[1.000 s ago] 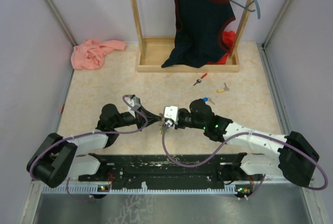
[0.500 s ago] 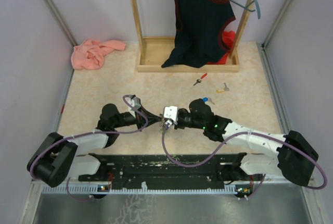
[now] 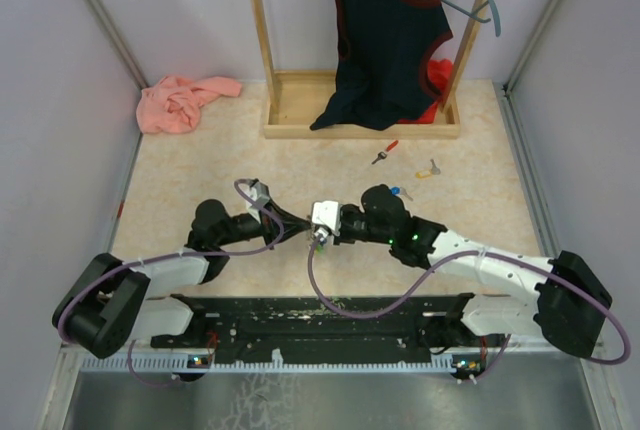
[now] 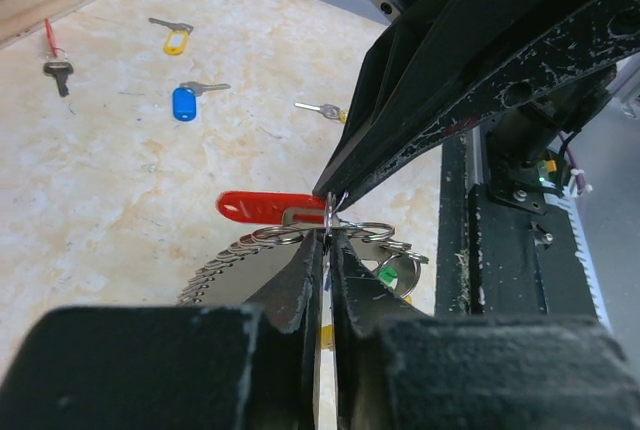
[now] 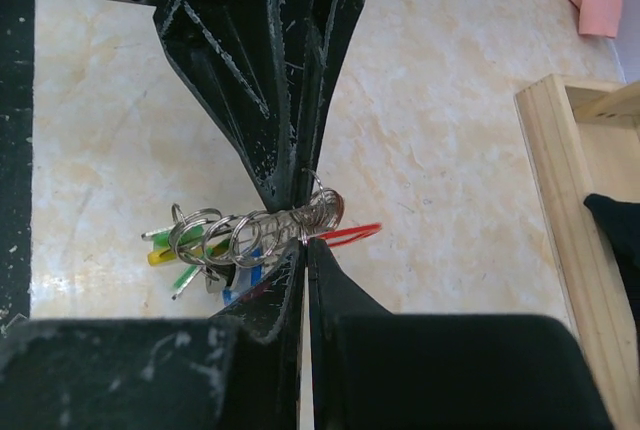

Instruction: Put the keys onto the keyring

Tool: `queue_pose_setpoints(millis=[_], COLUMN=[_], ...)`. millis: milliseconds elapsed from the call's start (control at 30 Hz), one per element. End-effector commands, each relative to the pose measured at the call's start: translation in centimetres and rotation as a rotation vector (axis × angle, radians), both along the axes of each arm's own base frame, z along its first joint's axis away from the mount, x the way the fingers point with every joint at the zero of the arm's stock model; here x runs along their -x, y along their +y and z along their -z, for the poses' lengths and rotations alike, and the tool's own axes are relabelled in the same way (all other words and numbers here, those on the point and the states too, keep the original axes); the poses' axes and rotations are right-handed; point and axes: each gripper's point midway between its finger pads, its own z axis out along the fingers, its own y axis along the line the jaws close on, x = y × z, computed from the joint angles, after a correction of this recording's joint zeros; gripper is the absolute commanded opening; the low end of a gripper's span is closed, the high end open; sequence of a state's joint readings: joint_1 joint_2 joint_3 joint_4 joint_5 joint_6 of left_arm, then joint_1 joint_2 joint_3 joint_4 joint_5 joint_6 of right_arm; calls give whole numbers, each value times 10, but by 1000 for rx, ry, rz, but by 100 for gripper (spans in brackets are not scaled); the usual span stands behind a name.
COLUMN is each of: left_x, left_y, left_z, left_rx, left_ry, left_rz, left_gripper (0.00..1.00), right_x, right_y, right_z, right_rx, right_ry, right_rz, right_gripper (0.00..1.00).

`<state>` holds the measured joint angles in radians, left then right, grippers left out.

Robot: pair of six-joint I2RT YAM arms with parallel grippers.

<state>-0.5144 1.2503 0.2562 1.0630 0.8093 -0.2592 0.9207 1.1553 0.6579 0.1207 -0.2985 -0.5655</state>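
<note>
Beige tabletop (image 3: pixel 180 180) lies open leftward; a wooden rack base (image 3: pixel 300 131) bounds the far edge. Left gripper (image 4: pixel 328 242) and right gripper (image 5: pixel 304 250) both pinch the grey coiled metal keyring (image 5: pixel 262 230), coloured-head silver keys (image 4: pixel 184 103) loose beyond.

Beige marbled bench (image 3: pixel 200 170) is enclosed by pale grey walls (image 3: pixel 180 10); a wooden rack (image 3: pixel 290 131) is set at far edge.
</note>
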Motion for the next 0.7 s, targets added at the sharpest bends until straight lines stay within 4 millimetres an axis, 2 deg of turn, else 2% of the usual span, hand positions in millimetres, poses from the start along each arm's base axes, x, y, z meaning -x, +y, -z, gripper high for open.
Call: queue_pose_setpoints(millis=[0,233,500,667], left_x=[-8,-8,-12,-10], left_y=[-1,1,2,-4], left_z=[-14,-10,-8,-12], left_rx=[24,6,-25,-44], left_ry=[-42,-62,-146,-219], left_rz=[-27,-27,-16,61], left_gripper=[16,34,36,36], right_x=[-16,-17,-16,-14], right_y=[1,3,4,5], right_z=[-41,-47,-45,-46], right_rx=[-21,11,49,50], right_ry=[-104,-121,-118,-114], right_rz=[27,14,-16,-26], right_gripper=[0,0,0,0])
